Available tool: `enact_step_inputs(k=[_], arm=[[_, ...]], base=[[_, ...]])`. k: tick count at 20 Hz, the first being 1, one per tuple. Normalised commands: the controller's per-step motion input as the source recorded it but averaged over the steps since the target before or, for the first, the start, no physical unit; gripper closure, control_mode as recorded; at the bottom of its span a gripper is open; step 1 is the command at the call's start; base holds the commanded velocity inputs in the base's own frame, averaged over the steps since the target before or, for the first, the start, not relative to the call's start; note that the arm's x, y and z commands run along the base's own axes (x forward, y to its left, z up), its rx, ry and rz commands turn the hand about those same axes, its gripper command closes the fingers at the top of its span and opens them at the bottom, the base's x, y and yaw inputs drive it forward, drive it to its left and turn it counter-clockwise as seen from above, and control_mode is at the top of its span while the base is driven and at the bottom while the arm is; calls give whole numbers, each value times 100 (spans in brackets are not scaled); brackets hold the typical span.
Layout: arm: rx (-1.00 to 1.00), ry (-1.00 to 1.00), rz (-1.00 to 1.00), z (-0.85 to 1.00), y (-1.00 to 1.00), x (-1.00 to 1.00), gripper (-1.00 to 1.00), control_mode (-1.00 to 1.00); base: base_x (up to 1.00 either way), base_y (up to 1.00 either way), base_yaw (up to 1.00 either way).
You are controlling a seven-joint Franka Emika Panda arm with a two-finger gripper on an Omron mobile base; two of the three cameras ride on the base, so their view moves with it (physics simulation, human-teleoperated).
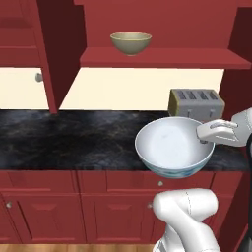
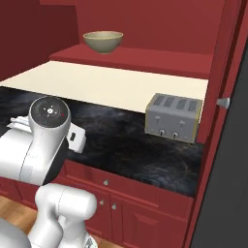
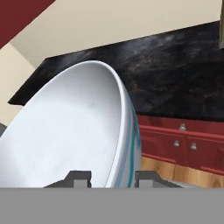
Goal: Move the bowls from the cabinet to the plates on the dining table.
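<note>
While carrying white bowl (image 1: 173, 146), pinched at rim between gripper (image 3: 113, 178) fingertips, keep rim level, move slowly, avoid swinging into toaster (image 1: 196, 103) just behind gripper. Bowl held off bench (image 1: 64, 140), above its front edge. Olive bowl (image 1: 131, 42) up on cabinet shelf (image 1: 162, 58), well above and beyond gripper. Black marbled bench below, cream wall behind, red drawers (image 1: 118, 181) underneath, wood floor (image 3: 183, 171).

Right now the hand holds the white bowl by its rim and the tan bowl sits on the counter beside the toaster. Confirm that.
Not quite. The hand does hold the white bowl by its rim, but the tan bowl sits on the cabinet shelf, above the counter, not beside the toaster. The left base view shows it.
</note>
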Motion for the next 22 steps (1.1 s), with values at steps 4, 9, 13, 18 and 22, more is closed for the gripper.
enact_step_inputs(k=[4,9,13,18,22], arm=[[0,0,0,0,0,0,100,100],[0,0,0,0,0,0,100,100],[0,0,0,0,0,0,100,100],[0,0,0,0,0,0,100,100],[0,0,0,0,0,0,100,100]], base=[[0,0,29],[0,0,33],[0,0,33],[0,0,35],[0,0,38]])
